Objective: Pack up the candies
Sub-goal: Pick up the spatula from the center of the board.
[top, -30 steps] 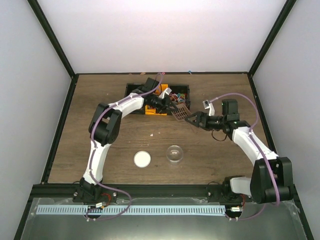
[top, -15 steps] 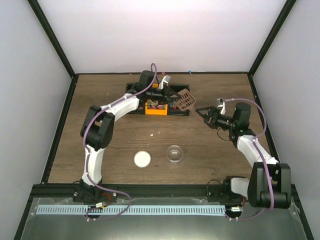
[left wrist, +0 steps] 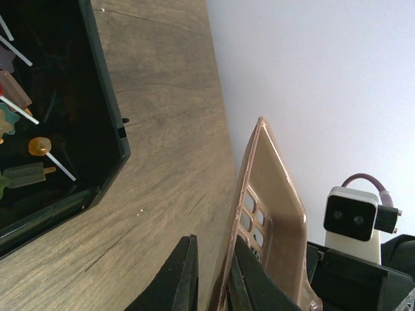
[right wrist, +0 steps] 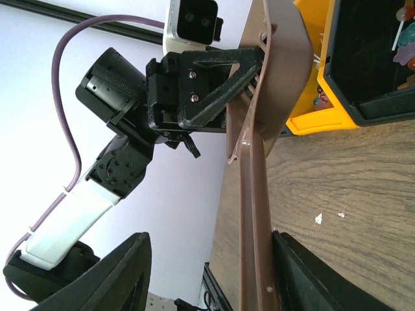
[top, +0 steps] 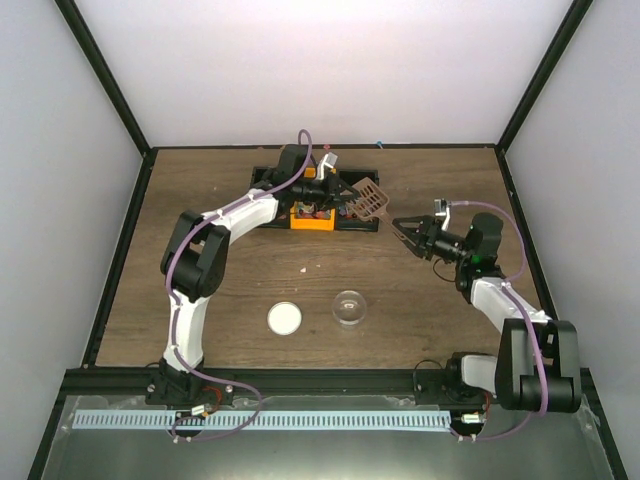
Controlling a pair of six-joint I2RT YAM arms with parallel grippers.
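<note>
The brown slotted scoop (top: 370, 200) is pinched by its bowl's rim between the left arm's fingers (left wrist: 183, 278) and is held tilted on edge above the right end of the black tray (left wrist: 104, 123). No sweets can be seen in its bowl. The candies (left wrist: 37, 146) are lying inside the tray, some of them on sticks. None can be made out in the small round jar (top: 349, 307), which stands on the tabletop (top: 200, 290) well to the near side of the tray. The right arm's fingers (right wrist: 123, 278) are half open and closed on nothing, just off the tray's right end and facing the scoop.

A collision is judged the main risk: should either arm be advanced, the scoop could be struck and twisted out of the narrow pinch. With the scoop slotted and so steeply tilted, any sweets lifted could be spilled beside the tray before the jar is reached.
</note>
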